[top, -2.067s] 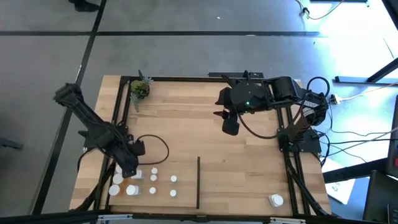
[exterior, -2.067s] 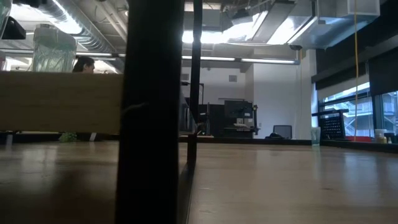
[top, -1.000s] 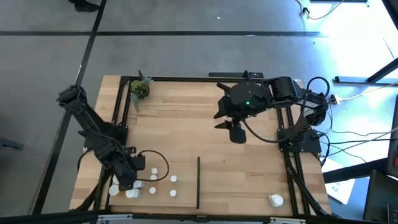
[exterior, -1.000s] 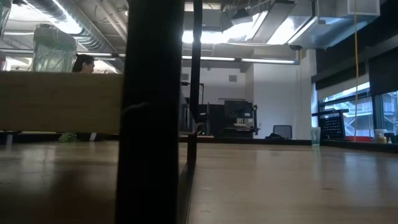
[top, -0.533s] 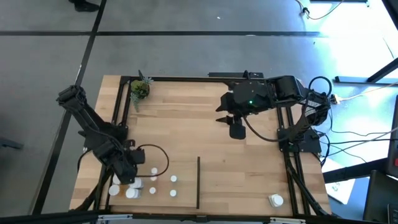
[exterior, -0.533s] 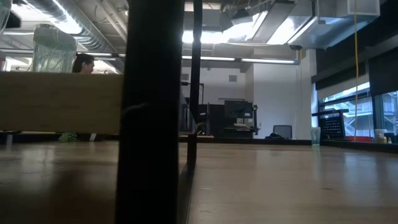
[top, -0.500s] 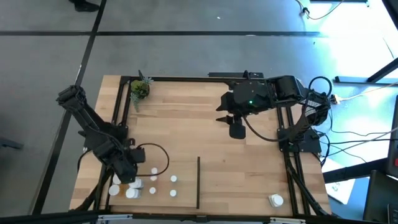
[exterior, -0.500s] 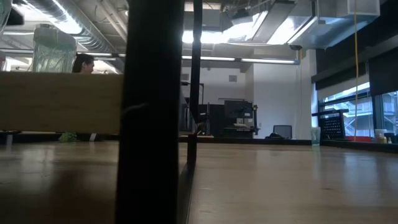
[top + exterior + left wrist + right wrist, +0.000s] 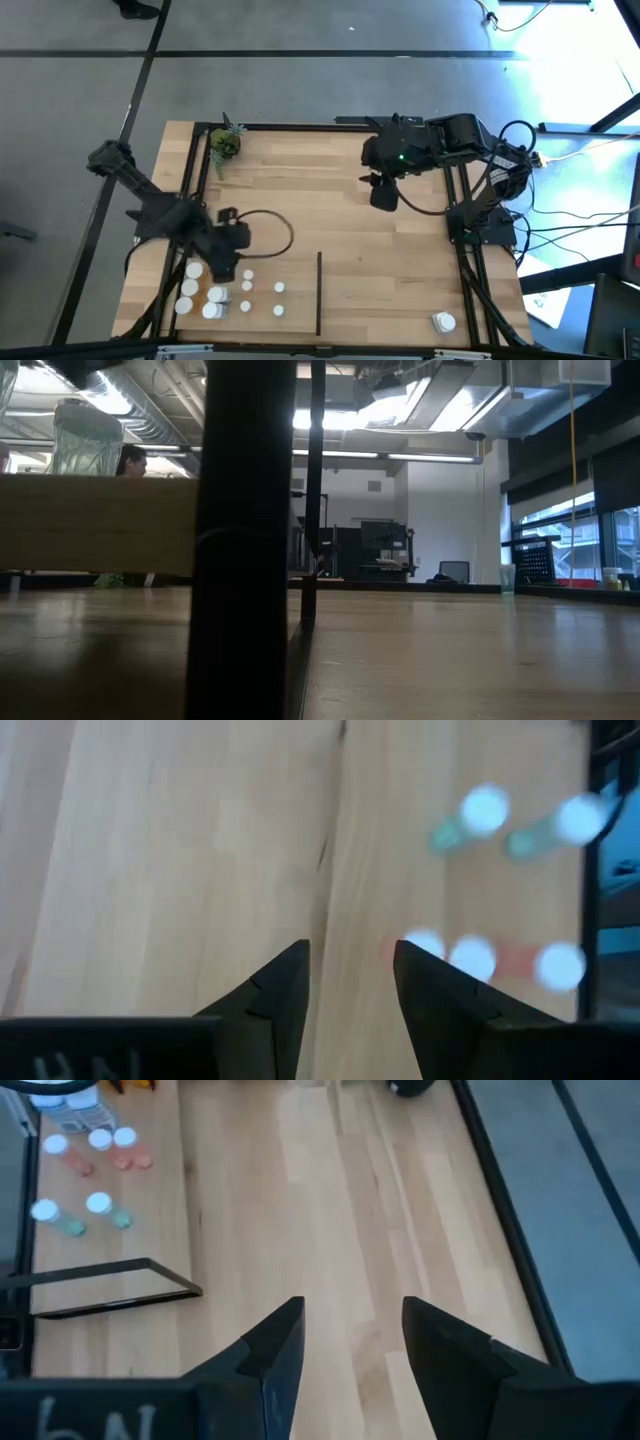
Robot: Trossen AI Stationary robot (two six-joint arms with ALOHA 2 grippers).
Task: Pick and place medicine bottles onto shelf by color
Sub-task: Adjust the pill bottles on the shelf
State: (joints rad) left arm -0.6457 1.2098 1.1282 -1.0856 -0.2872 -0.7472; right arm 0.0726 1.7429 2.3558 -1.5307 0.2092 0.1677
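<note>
Medicine bottles (image 9: pixel 232 293) mostly clustered left of the divider strip (image 9: pixel 319 292), apparently sorted by color; left gripper (image 9: pixel 233 247) and right gripper (image 9: pixel 381 196) parted, empty

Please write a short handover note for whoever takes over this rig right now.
Left gripper: open, empty, above the board beside the bottle cluster.
Right gripper: open, empty, over the bare table, right of the middle.
Bottles: a cluster sits at the near left, left of the black divider strip. One white bottle stands alone at the near right corner.
Done: the bottles left of the divider are grouped by color.
Left: only that lone white bottle remains to be placed.
</note>
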